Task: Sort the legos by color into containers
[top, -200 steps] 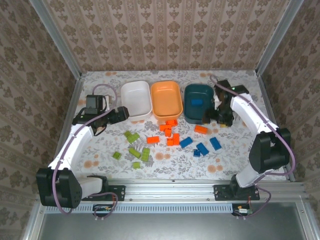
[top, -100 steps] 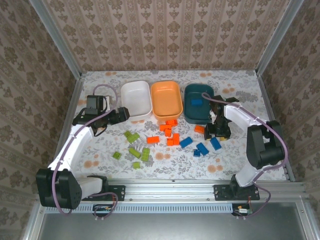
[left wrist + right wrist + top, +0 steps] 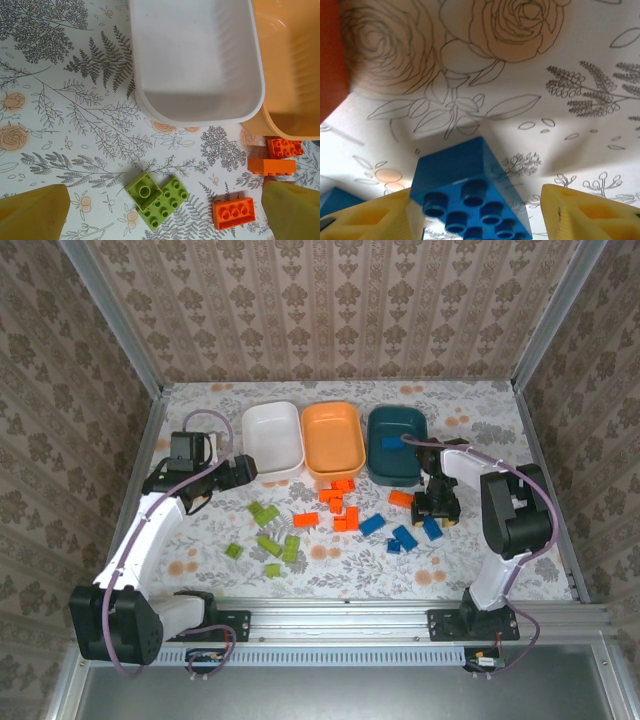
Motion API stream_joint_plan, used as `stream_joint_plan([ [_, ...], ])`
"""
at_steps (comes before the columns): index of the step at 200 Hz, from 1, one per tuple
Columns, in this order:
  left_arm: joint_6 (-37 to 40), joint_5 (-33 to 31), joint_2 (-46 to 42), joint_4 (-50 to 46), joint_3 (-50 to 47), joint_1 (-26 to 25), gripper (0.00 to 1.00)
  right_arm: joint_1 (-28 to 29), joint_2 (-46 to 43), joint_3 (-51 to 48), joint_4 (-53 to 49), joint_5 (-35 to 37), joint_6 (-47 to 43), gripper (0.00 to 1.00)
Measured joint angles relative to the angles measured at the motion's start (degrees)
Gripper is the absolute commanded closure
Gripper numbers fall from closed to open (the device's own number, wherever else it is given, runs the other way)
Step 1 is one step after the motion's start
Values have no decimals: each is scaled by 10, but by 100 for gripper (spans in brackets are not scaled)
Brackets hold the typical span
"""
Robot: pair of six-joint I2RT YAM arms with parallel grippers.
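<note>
The white tub (image 3: 272, 438), the orange tub (image 3: 333, 440) and the dark teal tub (image 3: 396, 448) stand in a row at the back; a blue brick (image 3: 392, 443) lies in the teal one. Green legos (image 3: 266, 517), orange legos (image 3: 340, 505) and blue legos (image 3: 404, 536) lie scattered in front. My right gripper (image 3: 437, 512) is lowered over a blue brick (image 3: 465, 200). My right gripper (image 3: 477, 200) is open: the left finger touches the brick and the right finger stands apart from it. My left gripper (image 3: 243, 469) hangs open above two joined green bricks (image 3: 156, 200).
An orange brick (image 3: 330, 60) lies close to the left of the right gripper, and another blue brick (image 3: 335, 200) sits behind its left finger. Orange bricks (image 3: 233, 213) lie by the white tub's rim (image 3: 200, 117) and the orange tub (image 3: 295, 132). Walls enclose the table.
The right arm has swung from beside the teal tub toward the near side and down onto the blue bricks, its jaws narrowing. The left arm has stayed put.
</note>
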Motion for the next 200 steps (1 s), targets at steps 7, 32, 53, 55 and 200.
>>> stream_joint_plan([
  [7,0,0,0,0,0,0,0,-1,4,-2,3,1,0,45],
  [32,0,0,0,0,0,0,0,-2,10,-3,7,-7,5,57],
  [53,0,0,0,0,0,0,0,-1,10,-2,7,-12,11,62],
  [55,0,0,0,0,0,0,0,-1,10,-2,7,-13,13,63],
  [200,10,-7,17,1,19,-20,0,-2,-141,148,-58,-115,143,66],
])
